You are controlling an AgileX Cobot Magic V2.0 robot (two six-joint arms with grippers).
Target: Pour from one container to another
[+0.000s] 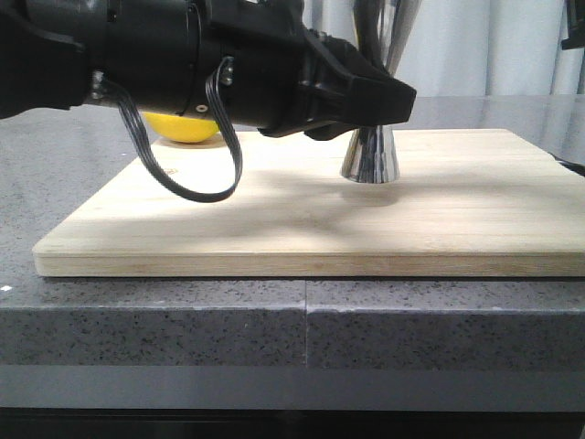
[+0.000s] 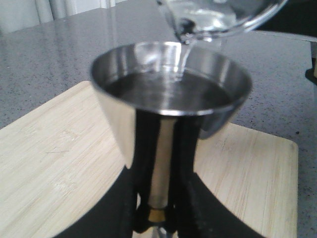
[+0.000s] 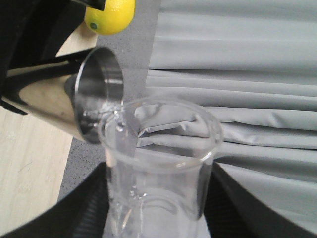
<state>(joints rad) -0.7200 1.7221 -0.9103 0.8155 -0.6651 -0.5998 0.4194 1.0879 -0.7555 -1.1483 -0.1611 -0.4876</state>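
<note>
So the glass beaker (image 3: 158, 168) was tipped right over, its pouring lip just above the rim of the steel jigger (image 2: 171, 84), and a thin stream of clear liquid was running into the top cup. In the left wrist view we could see that cup already holding liquid fairly close to the rim. The right hand (image 3: 153, 218) was clamped around the beaker's body, dark fingers on either side of the glass. The left hand (image 2: 158, 198) was closed on the jigger's narrow gold-tinted waist, steadying it where it stood on the wooden cutting board (image 1: 302, 219). From the front we could only make out the jigger's lower cone and part of its top cup, because the left arm blocked much of the rest.

The lemon (image 1: 183, 126) sat at the back of the board, well apart from the action, and the board itself lay on the grey speckled tabletop (image 1: 302, 329).

What worried us: that cup is small and looked close to full, so if the beaker stayed tilted too long it would overflow down the steel and onto the board. The stream also landed near the rim rather than dead centre, so any small drift of either arm could send it outside. And wet glass in a hard pinch might slip if the tilt grew steeper.
</note>
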